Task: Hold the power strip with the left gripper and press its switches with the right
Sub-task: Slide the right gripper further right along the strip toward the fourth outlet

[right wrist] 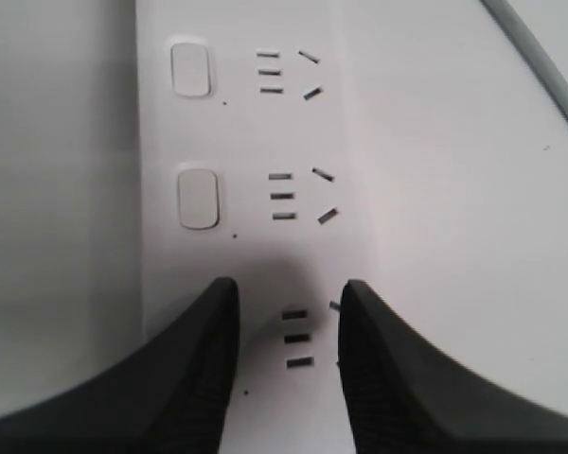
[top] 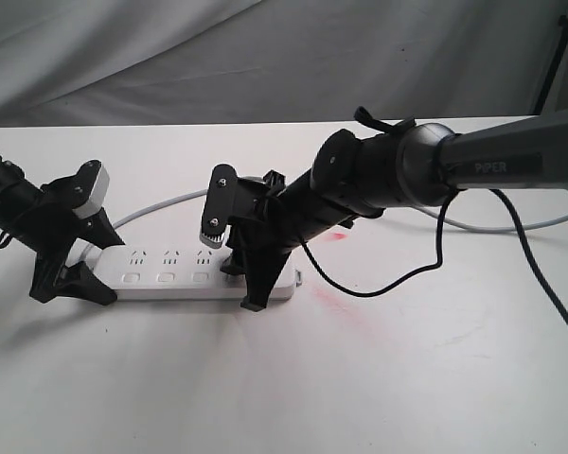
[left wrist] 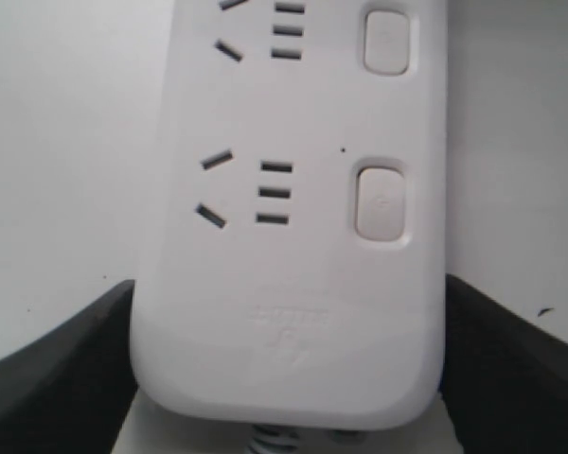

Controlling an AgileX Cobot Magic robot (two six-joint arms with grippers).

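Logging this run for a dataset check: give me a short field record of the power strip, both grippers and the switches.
Strip: long flat white plastic power strip, flat on the white table
Left gripper: black fingers against both long sides
Cord: light grey, leaves at the held end
Right gripper: fingers slightly apart, one tip in the switch row
Switches: small white rounded push buttons; pressing contact cannot be told

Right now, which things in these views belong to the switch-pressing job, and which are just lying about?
Job in hand: power strip; its switches; left pincer clamping the strip's end; right pincer over the strip.
Lying about: red mark; grey backdrop cloth.
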